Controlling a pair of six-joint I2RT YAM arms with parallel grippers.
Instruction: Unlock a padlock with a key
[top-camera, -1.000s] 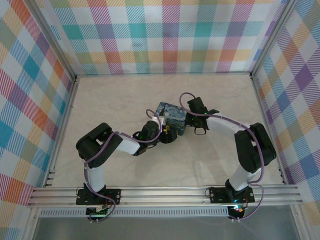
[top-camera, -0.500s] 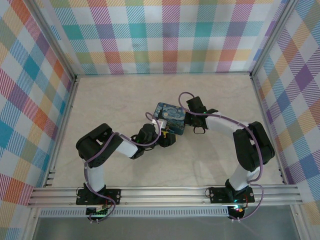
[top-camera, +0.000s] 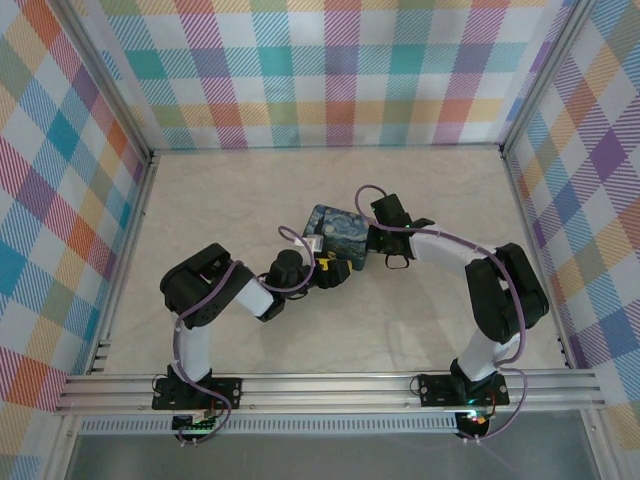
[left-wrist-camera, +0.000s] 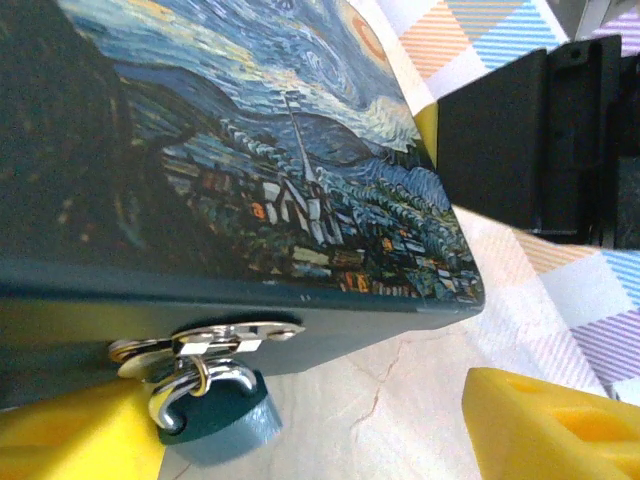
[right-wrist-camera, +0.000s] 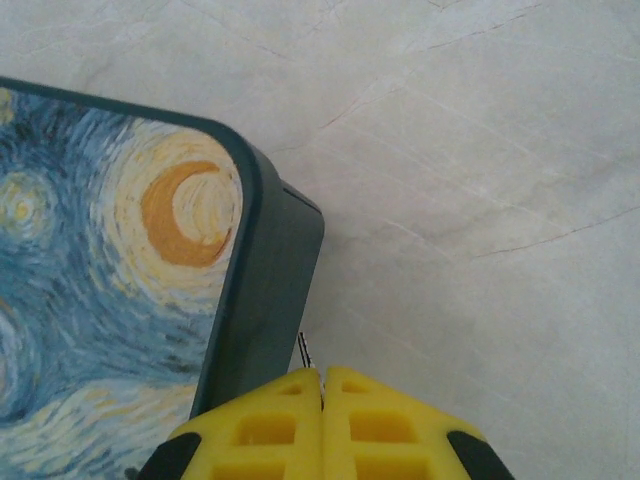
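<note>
Two claws flank the painted box (top-camera: 338, 232) on the tabletop (right-wrist-camera: 480, 150). Left claw (left-wrist-camera: 310, 440) is released, its pads (left-wrist-camera: 560, 430) straddling the padlock (left-wrist-camera: 215, 415) hanging from the hasp (left-wrist-camera: 210, 340) on the box's near side. Right claw (right-wrist-camera: 322, 420) is clenched at the right corner. Judged status: key insertion and unlocking outstanding.

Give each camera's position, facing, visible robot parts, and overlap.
Top external: above, behind the bases, looking down on the table; left arm and right arm meet at the painted box.
Left wrist: low by the box front, facing its hasp and padlock; the left fingers show, spread apart.
Right wrist: above a box corner, looking down; the right fingers show, pressed together.
Shared: all see the box.
</note>
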